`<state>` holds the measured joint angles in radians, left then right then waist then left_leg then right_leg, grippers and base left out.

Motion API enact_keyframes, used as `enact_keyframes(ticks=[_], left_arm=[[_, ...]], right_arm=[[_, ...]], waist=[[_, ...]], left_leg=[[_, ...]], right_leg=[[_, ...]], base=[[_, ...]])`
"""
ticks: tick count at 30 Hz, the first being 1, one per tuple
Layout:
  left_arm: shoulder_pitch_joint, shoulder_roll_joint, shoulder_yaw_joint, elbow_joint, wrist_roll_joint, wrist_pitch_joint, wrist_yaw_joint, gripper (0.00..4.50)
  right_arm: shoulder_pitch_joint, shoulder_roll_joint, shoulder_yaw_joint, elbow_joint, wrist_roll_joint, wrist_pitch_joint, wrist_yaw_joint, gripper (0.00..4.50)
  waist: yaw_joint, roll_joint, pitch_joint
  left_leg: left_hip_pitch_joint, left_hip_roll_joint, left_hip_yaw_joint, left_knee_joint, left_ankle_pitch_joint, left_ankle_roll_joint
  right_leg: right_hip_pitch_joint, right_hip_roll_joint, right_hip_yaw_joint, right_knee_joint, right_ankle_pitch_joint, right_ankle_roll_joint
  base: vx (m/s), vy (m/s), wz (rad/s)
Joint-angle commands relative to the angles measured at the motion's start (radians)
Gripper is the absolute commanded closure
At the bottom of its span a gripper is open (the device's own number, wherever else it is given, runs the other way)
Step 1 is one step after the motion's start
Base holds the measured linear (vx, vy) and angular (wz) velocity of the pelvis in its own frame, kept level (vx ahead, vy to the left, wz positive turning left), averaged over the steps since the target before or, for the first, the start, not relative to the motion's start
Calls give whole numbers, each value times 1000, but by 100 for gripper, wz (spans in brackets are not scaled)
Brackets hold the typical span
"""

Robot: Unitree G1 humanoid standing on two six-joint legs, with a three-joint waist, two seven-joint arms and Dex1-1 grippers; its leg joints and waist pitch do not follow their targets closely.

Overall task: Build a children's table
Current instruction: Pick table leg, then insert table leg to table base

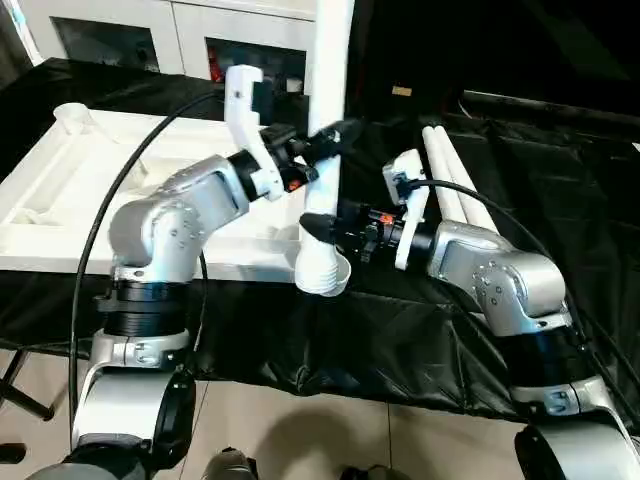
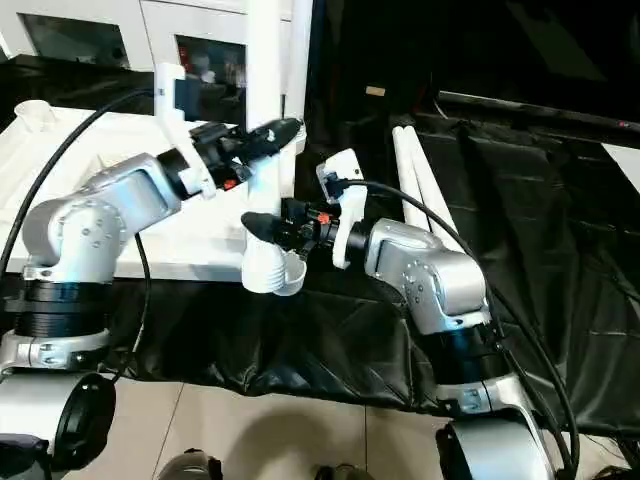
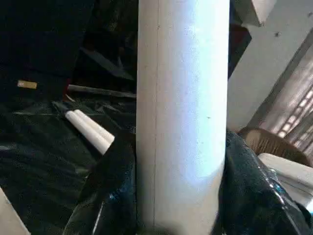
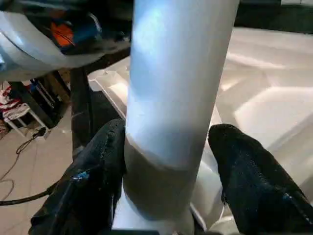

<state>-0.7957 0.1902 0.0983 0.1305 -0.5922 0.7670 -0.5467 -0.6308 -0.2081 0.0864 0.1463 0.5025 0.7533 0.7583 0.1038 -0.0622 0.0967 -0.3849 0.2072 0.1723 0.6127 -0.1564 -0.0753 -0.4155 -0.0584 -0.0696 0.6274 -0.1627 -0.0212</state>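
A white tubular leg (image 1: 330,90) is held upright at the near right corner of the white table top (image 1: 60,190), which lies with its ribbed underside up. The leg's flared lower end (image 1: 322,272) hangs in the air in front of that corner socket. My left gripper (image 1: 330,140) is shut on the leg partway up, and both black fingers (image 3: 107,191) press its sides. Lower down, my right gripper (image 1: 318,228) straddles the same leg (image 4: 176,88). One finger (image 4: 93,181) touches it, while the other finger (image 4: 259,176) stands slightly off it. Two more legs (image 1: 455,185) lie side by side to the right.
The large work table with its black cover (image 1: 560,170) carries everything, and its near edge drops to the tiled floor (image 1: 330,440). White cabinets (image 1: 120,30) stand behind. A black cable (image 1: 110,200) loops over my left arm. Another corner socket (image 1: 72,117) rises at the far left.
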Motion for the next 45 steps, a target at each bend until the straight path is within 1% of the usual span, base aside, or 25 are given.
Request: enact_keyframes(ticks=[1,3,5,7,10,16,24,25,28,29,30,31,33,35,37,38,39,40,42,44,45], left_arm=[[-13,-2,-27,-46,18,-14,18,268],[-13,-4,-35,-52,25,-17,22,268],[-12,-8,-40,-58,29,-19,24,268],[-10,-10,-45,-65,27,-20,17,268],[-10,-10,-54,-68,26,-20,-1,268],[-8,-5,-77,-82,13,-5,-39,268],[-8,0,-86,-87,11,2,-57,268],[-8,1,-86,-87,11,2,-58,268],[-8,1,-86,-86,13,1,-61,268],[-8,2,-85,-86,13,1,-62,268],[-8,2,-85,-86,13,1,-63,268],[-9,4,-81,-83,12,2,-66,268],[-9,6,-81,-81,11,2,-70,268],[-9,9,-84,-82,12,2,-78,268],[-10,7,-82,-81,8,5,-80,268],[-10,3,-79,-81,11,6,-67,233],[-10,2,-77,-80,13,6,-62,212],[-12,-3,-71,-77,8,9,-57,198],[-13,-6,-66,-74,3,9,-57,198],[-19,-20,-44,-58,13,-29,-30,165],[-23,-26,-30,-42,29,-73,-15,152]], right_arm=[[-19,-8,-9,28,-7,46,-28,157],[-25,-7,-5,37,-14,52,-34,157],[-28,-7,-3,41,-14,55,-35,157],[-31,-9,1,44,-12,64,-33,157],[-32,-14,12,44,-11,80,-21,157],[-31,-21,21,44,6,109,11,157],[-29,-28,25,39,12,121,29,157],[-29,-29,25,39,13,123,30,185],[-29,-29,24,40,11,127,34,197],[-28,-29,24,39,10,129,37,211],[-28,-29,24,39,10,129,37,211],[-25,-31,30,38,5,122,42,232],[-22,-31,33,35,2,117,43,235],[-19,-29,36,34,-3,114,42,250],[-18,-27,40,35,-16,106,31,250],[-17,-26,43,34,-21,102,28,256],[-16,-26,44,34,-22,101,27,256],[-16,-27,47,33,-24,96,28,257],[-16,-25,46,34,-25,93,21,257],[-16,-13,34,44,-34,77,-6,257],[-16,-4,18,54,-35,63,-21,258]], waist=[[-2,3,-98],[-3,4,-97],[-4,3,-99],[-5,2,-100],[-5,3,-100],[-4,3,-100],[-4,1,-100],[-3,2,-101],[-4,2,-100],[-4,1,-100],[-4,2,-100],[-4,2,-100],[-4,2,-100],[-4,2,-100],[-4,1,-100],[-4,1,-100],[-4,2,-100],[-4,2,-100],[-3,2,-100],[-5,2,-100],[-5,0,-100]], left_leg=[[18,18,-3,-69,-180,-42],[19,19,-4,-70,-187,-46],[18,19,-4,-69,-184,-49],[16,19,-4,-68,-174,-47],[17,19,-3,-68,-168,-45],[17,19,-3,-69,-177,-46],[16,18,-3,-67,-168,-45],[17,18,-3,-67,-167,-45],[18,19,-3,-68,-170,-45],[17,18,-3,-68,-171,-45],[17,19,-3,-68,-171,-46],[17,19,-3,-68,-172,-47],[17,19,-3,-68,-172,-47],[17,18,-3,-68,-171,-46],[17,19,-3,-68,-171,-47],[17,19,-3,-68,-170,-47],[17,19,-4,-68,-170,-48],[17,19,-3,-68,-171,-48],[18,19,-3,-68,-169,-48],[16,19,-3,-68,-168,-49],[15,18,-3,-68,-169,-51]], right_leg=[[60,-74,48,-80,-293,-118],[58,-74,47,-82,-310,-109],[60,-75,47,-81,-308,-104],[60,-74,47,-79,-289,-109],[60,-73,47,-77,-270,-117],[60,-74,48,-79,-284,-117],[61,-74,48,-78,-281,-114],[61,-74,48,-78,-279,-115],[60,-74,47,-78,-279,-119],[60,-74,47,-78,-283,-117],[60,-74,47,-78,-284,-117],[60,-74,47,-79,-284,-117],[60,-74,48,-78,-283,-115],[60,-74,47,-79,-288,-114],[60,-74,47,-78,-287,-115],[60,-75,48,-78,-287,-115],[60,-74,47,-78,-285,-116],[59,-73,47,-78,-285,-116],[60,-75,47,-78,-284,-119],[61,-74,47,-77,-277,-121],[61,-74,47,-79,-280,-119]], base=[[0,0,0],[0,0,0],[0,0,0],[0,0,0],[0,0,0],[0,0,0],[0,0,0],[0,0,0],[0,0,0],[0,0,0],[0,0,0],[0,0,0],[0,0,0],[0,0,0],[0,0,0],[0,0,0],[0,0,0],[0,0,0],[0,0,0],[0,0,0],[0,0,0]])
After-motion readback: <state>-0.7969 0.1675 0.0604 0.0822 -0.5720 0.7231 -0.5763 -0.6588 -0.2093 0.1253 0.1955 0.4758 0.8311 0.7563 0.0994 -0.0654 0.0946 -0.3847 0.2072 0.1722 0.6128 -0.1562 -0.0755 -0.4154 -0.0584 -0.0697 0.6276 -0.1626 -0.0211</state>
